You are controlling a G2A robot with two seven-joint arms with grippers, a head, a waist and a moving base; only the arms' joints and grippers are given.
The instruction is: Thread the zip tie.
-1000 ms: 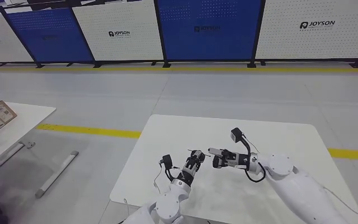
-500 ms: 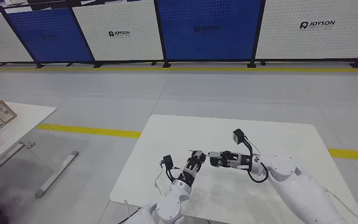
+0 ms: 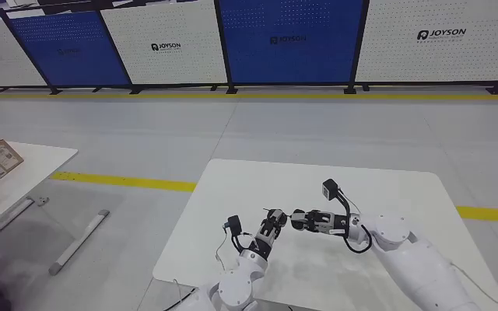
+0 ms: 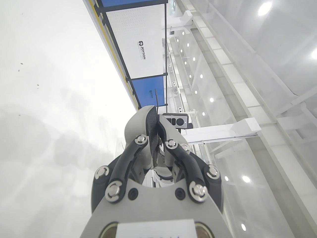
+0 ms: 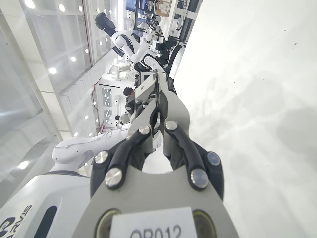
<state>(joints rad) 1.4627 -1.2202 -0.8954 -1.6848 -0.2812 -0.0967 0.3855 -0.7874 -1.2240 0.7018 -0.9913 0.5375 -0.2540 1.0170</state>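
Comparing this moment with a second ago, you will find the right gripper (image 3: 296, 219) has stayed in place and almost closed its fingers. The gap that stood between their tips has hardly changed, and they still sit tip to tip, just beside each other. Your left arm has kept its place throughout. Both grippers hang above the white table (image 3: 373, 186), left of its middle and nearer its front edge than its back edge. The left fingers (image 4: 138, 125) are clamped on the zip tie (image 4: 156, 97), whose thin black end pokes out past the fingertips. The right fingers (image 5: 174, 106) are almost together. You cannot tell from the right wrist view whether the dark line between their pads is the tie or only the pad rubber.
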